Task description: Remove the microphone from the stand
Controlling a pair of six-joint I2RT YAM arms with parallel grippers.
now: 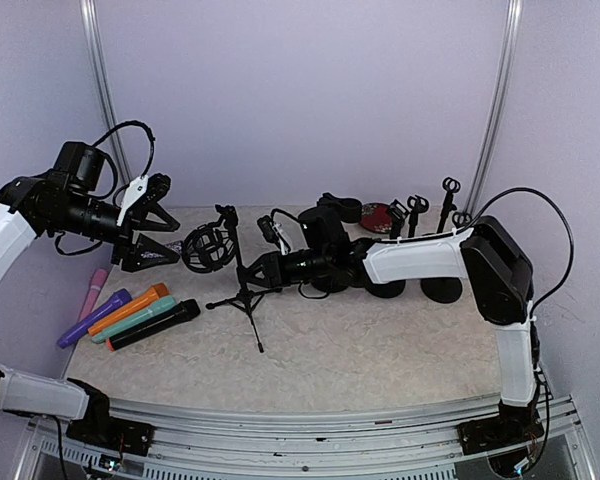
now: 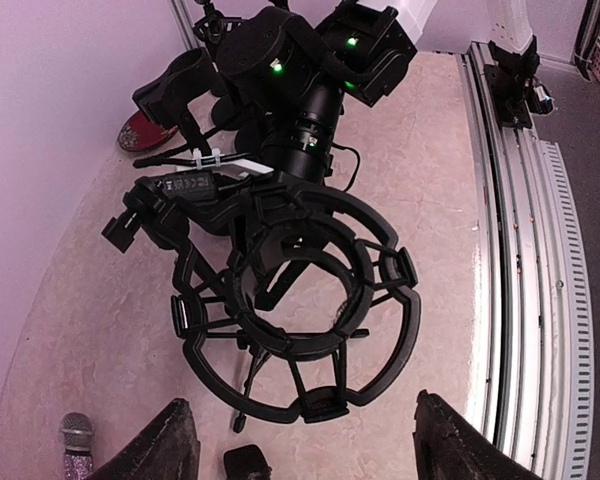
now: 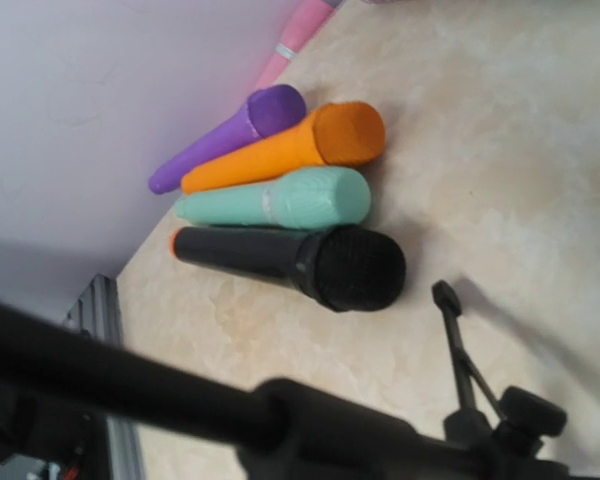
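Left hand (image 1: 170, 238) hung released, jaws wide, just short of the shock mount (image 2: 370, 275), whose ring looked empty; right hand (image 1: 264, 268) sat at the pole of the tripod stand (image 1: 244, 290), grip impossible to tell. A snag or side push could have tipped that light stand. Counted: one stand, one mount, six microphones (image 1: 130, 308) on the tabletop (image 1: 380, 350) below the left hand.

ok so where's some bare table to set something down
Best patch: the bare table at the front, between the tripod stand and the near edge, running right in front of the right arm. Crowded: the row of microphones at left, the spare stands back right.
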